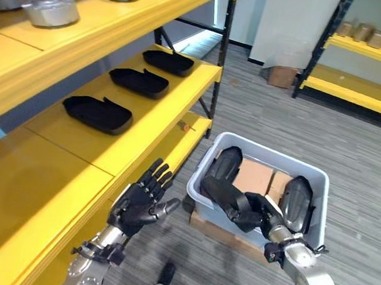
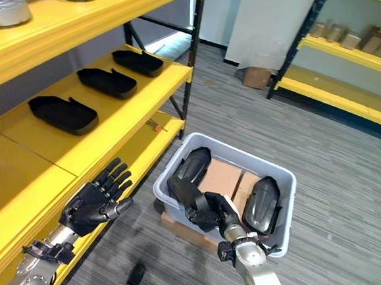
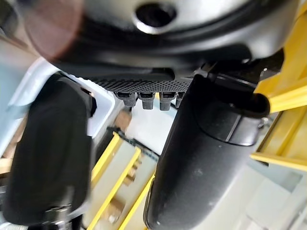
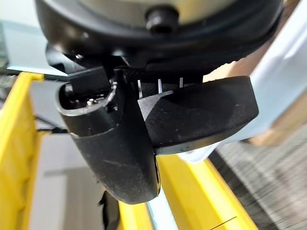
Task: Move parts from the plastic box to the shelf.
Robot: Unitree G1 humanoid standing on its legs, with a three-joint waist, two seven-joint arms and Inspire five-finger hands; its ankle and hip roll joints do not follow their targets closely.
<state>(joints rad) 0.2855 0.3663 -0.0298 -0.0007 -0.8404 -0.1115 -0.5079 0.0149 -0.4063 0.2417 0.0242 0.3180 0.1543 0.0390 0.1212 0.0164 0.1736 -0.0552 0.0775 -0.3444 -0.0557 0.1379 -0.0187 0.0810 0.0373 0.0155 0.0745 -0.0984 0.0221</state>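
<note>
Right hand (image 1: 254,210): clenched on black part (image 1: 221,192) above box (image 1: 310,172) rim, 5 o'clock | Left hand (image 1: 143,201): released, fingers straight, beside shelf (image 1: 139,122) edge, 7 o'clock | Shelf: three black parts, 10 o'clock

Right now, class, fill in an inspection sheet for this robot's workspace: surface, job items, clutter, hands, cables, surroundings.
Surface: yellow shelf, middle level partly bare.
Job's things: grey plastic box on the floor holds two black parts and cardboard; a third black part is being lifted from it; three black parts lie on the shelf.
Clutter: silver metal parts on the upper level.
Hands: left hand open, empty; right hand gripping the third part.
Cables: nothing seen.
Surroundings: second yellow shelf, grey floor.
</note>
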